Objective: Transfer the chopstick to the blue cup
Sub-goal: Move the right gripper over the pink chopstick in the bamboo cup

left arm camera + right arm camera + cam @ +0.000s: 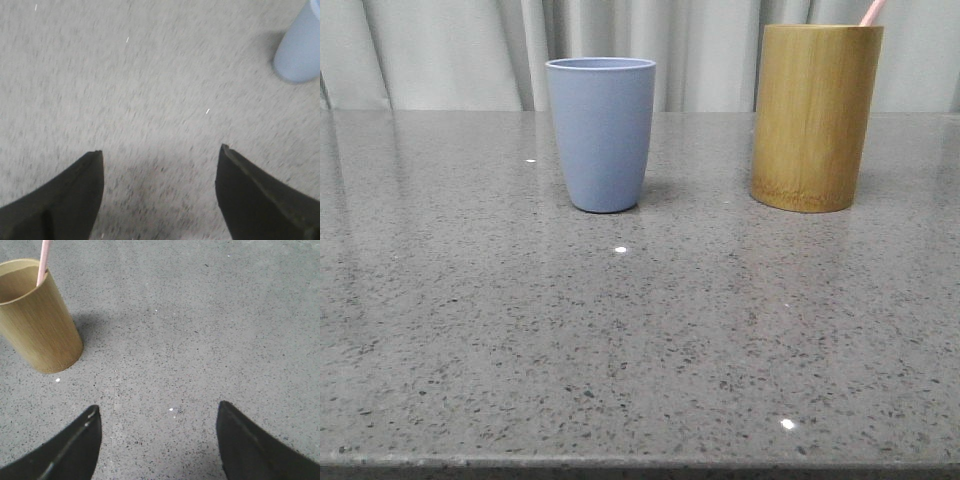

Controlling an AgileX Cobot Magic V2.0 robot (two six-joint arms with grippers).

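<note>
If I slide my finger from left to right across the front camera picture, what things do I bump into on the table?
blue cup → bamboo holder → chopstick, whose pink tip pokes out near the holder's right edge. They stand on the grey speckled table.

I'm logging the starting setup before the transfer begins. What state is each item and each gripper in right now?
chopstick: standing in the bamboo holder, leaning on its rim, not gripped.
bamboo holder: upright on the table, chopstick inside.
blue cup: upright on the table; inside not visible.
left gripper: open, above bare tabletop, holding nothing.
right gripper: open, above bare tabletop, holding nothing.
</note>
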